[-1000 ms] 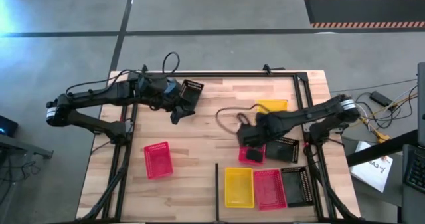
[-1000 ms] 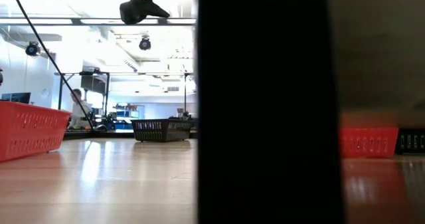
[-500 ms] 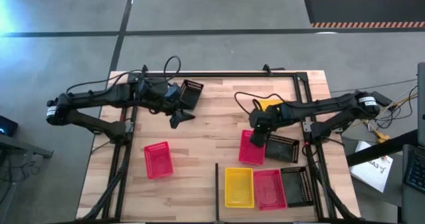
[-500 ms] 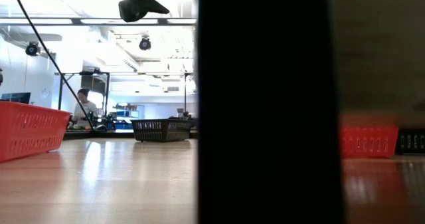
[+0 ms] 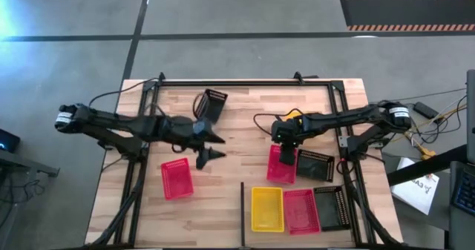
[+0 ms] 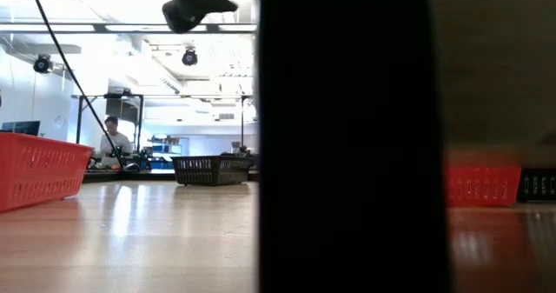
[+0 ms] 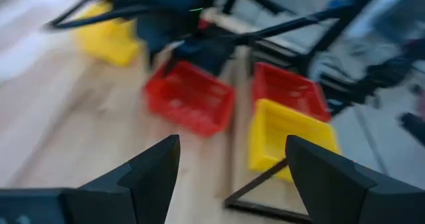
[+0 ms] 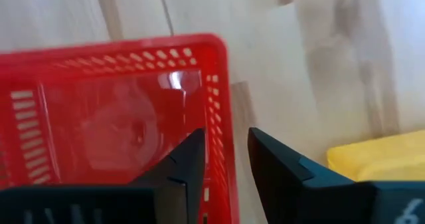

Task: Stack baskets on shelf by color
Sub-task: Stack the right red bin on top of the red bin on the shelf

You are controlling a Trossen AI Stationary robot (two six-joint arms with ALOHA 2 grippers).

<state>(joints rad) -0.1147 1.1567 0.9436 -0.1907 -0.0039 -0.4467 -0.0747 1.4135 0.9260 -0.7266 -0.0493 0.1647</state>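
Observation:
In the high view my right gripper (image 5: 284,147) hangs over the far end of a red basket (image 5: 280,166) that lies flat on the table. In the right wrist view its fingers (image 8: 226,161) are slightly open and stand on either side of that basket's end wall (image 8: 219,84), with wood showing beside the wall. My left gripper (image 5: 210,147) is open over bare wood mid-table, and the left wrist view (image 7: 232,174) shows it holding nothing. A yellow (image 5: 267,209), a red (image 5: 300,210) and a black basket (image 5: 330,207) sit side by side on the shelf.
Loose on the table are a red basket (image 5: 177,179) on the left, a black one (image 5: 211,104) near the far edge, a yellow one (image 5: 303,119) behind my right arm, and a black one (image 5: 316,165). A thin black bar (image 5: 242,213) bounds the shelf. A dark post (image 6: 347,136) blocks the low view.
My left gripper has swung from beside the far black basket toward the table's near edge and middle, staying open. My right gripper has drawn back from over the red basket's middle toward its far end. That basket, now uncovered, lies still on the table.

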